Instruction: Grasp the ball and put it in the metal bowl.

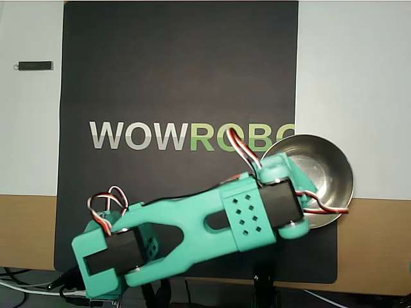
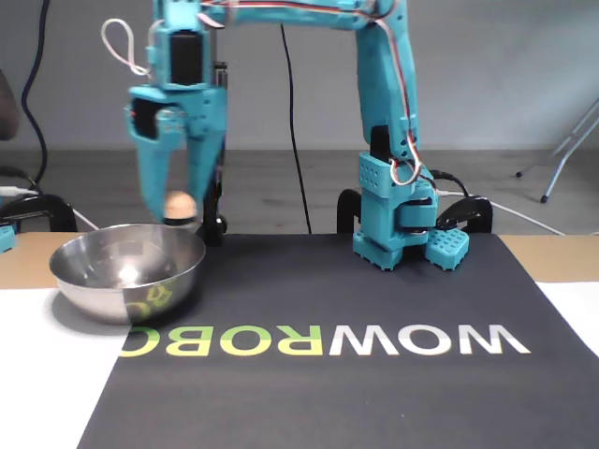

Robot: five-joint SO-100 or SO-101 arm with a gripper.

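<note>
1. In the fixed view your gripper (image 2: 176, 210) is clenched on the ball (image 2: 179, 204). The ball sits between the fingertips, lifted clear of the mat, above the right part of the metal bowl (image 2: 127, 269), just over its rim height.

2. Judging by its look, the ball is small, hard and light, like a wooden bead. It is round and smooth, so it could squirt out of a pinch that is off-centre. Hold it across its widest part, as the fingers seem to do now.

3. It will likely bounce or roll on the shiny metal when dropped, so a low, central release would suit it better.

4. The overhead view hides the ball and fingertips entirely under the teal arm (image 1: 192, 237). It does show the wrist reaching over the near-left part of the metal bowl (image 1: 334, 160).

5. The fixed view gives you height and grip, but not how far over the bowl the ball is.
</note>
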